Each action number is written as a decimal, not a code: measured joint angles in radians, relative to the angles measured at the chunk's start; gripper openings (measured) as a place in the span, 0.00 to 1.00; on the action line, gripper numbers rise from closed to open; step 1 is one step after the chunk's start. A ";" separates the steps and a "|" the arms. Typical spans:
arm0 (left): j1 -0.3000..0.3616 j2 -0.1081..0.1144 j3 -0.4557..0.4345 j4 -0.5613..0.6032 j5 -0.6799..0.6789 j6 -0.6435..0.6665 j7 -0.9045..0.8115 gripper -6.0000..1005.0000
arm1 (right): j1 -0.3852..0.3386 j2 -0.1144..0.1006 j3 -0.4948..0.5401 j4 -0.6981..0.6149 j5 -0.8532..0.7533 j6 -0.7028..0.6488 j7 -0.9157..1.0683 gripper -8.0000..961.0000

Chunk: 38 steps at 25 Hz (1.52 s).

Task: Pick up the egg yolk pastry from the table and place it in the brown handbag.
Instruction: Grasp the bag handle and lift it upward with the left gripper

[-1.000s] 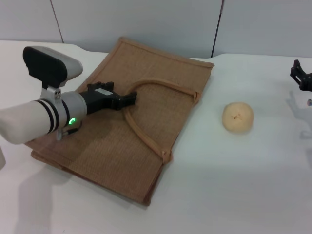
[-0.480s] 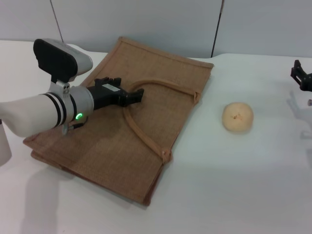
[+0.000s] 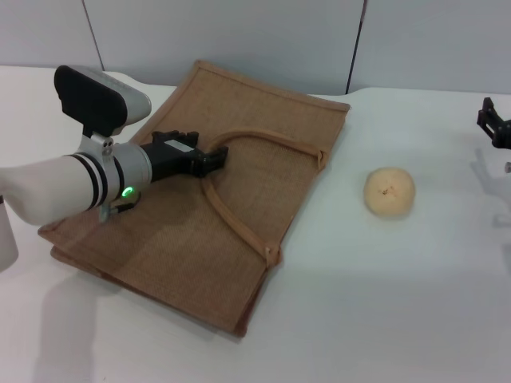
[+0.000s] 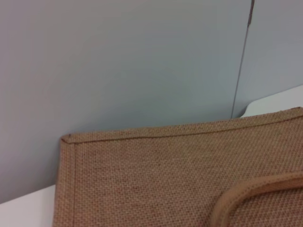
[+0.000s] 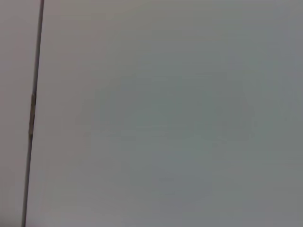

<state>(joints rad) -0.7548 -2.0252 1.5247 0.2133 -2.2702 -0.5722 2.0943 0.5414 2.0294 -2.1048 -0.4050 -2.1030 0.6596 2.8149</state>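
Left gripper (image 3: 217,159), fingers' state unreadable, hovers by the flat tan-brown woven jute handbag's (image 3: 263,136) strap; small round pale-yellow egg yolk pastry (image 3: 389,191) sits right of it on the white table (image 3: 383,295), likely light, crumbly: pinch its sides gently.

The brown handbag (image 3: 207,191) lies flat on the table (image 3: 375,303), left of centre. The egg yolk pastry (image 3: 389,191) sits on the table to its right, apart from it. The left gripper (image 3: 209,159) hangs over the bag beside its handle (image 3: 239,215); the right gripper (image 3: 495,128) is at the far right edge.
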 joint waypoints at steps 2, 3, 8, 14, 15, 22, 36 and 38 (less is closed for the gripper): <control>0.000 0.000 0.000 0.002 0.000 0.007 0.001 0.65 | 0.000 0.000 0.001 0.000 0.000 0.000 0.000 0.90; 0.000 -0.001 0.000 0.003 0.000 0.009 0.002 0.65 | 0.000 0.000 0.001 0.000 0.000 0.000 0.000 0.90; 0.000 0.000 0.000 0.004 0.000 0.011 0.001 0.64 | 0.000 0.000 0.002 -0.007 0.000 0.000 0.000 0.90; -0.002 -0.001 0.000 0.004 0.000 0.023 0.000 0.48 | 0.000 0.000 0.002 -0.008 0.000 0.000 0.000 0.90; -0.004 -0.001 0.000 0.005 0.000 0.023 0.000 0.47 | 0.000 0.000 0.002 -0.008 0.000 0.000 0.000 0.90; -0.012 -0.002 0.000 0.005 0.011 0.023 0.002 0.41 | 0.000 0.000 0.002 -0.010 0.000 0.000 0.000 0.90; -0.026 -0.006 0.000 -0.001 0.051 0.045 0.001 0.25 | 0.000 0.000 0.002 -0.006 0.000 0.000 0.000 0.90; -0.026 -0.006 0.000 0.001 0.058 0.045 0.001 0.22 | 0.000 0.000 0.002 -0.006 0.000 0.000 0.000 0.90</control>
<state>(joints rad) -0.7808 -2.0310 1.5247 0.2147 -2.2119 -0.5276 2.0950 0.5415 2.0294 -2.1030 -0.4105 -2.1030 0.6596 2.8148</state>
